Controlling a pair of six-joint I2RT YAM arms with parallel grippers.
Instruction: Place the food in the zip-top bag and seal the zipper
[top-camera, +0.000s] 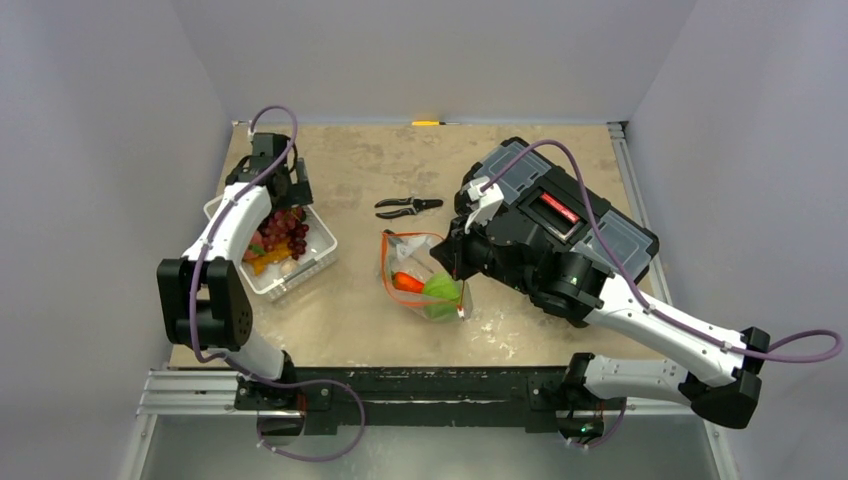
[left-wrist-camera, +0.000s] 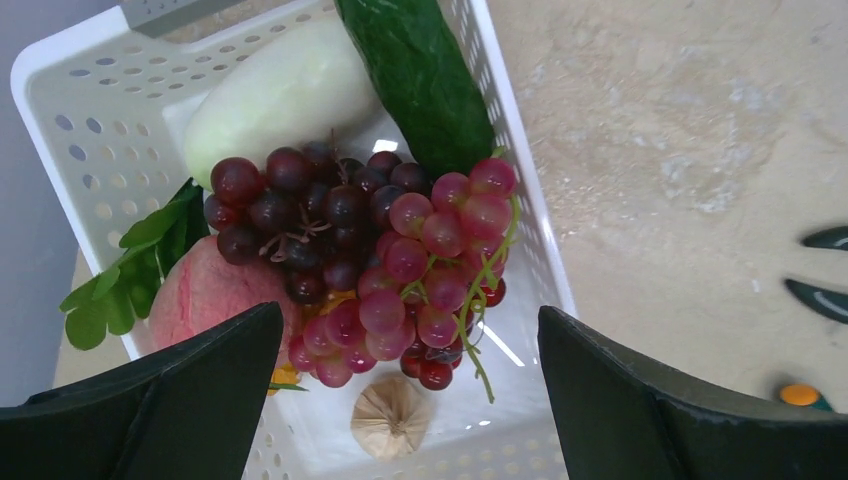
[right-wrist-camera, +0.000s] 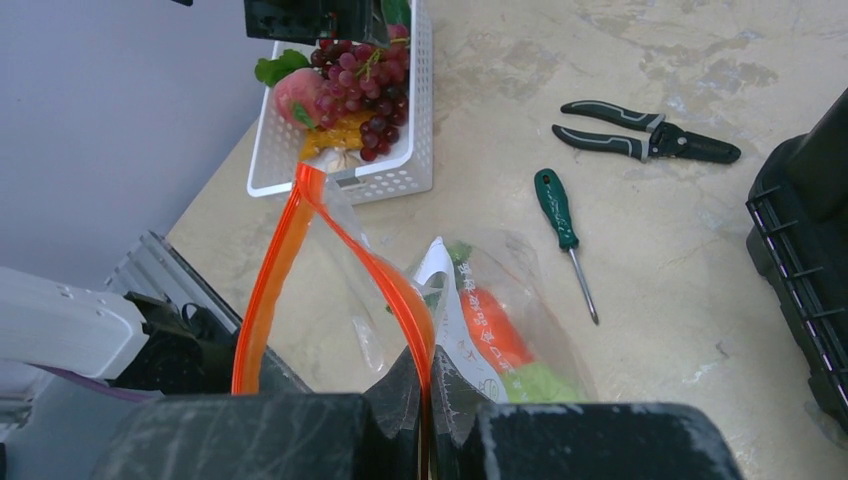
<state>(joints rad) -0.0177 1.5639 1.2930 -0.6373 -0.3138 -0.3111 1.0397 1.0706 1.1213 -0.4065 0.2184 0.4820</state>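
Right now your right jaws are pressed together on the zipper (right-wrist-camera: 260, 300), lifting the mouth of the zip-top bag (top-camera: 430, 268). The bag lies on the tabletop (top-camera: 350, 305) just right of the white basket (left-wrist-camera: 80, 140), with the carrot (top-camera: 407, 282) and cabbage (top-camera: 442, 290) inside. It looks thin and floppy, so grip that stiffer strip. Over the basket, your left jaws hang spread wide above the grape bunch (left-wrist-camera: 390, 250). It is likely light and knobbly, so close across its thick middle.

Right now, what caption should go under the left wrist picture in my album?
Open left claw hovers over a white basket of toy grapes, a peach and a cucumber.
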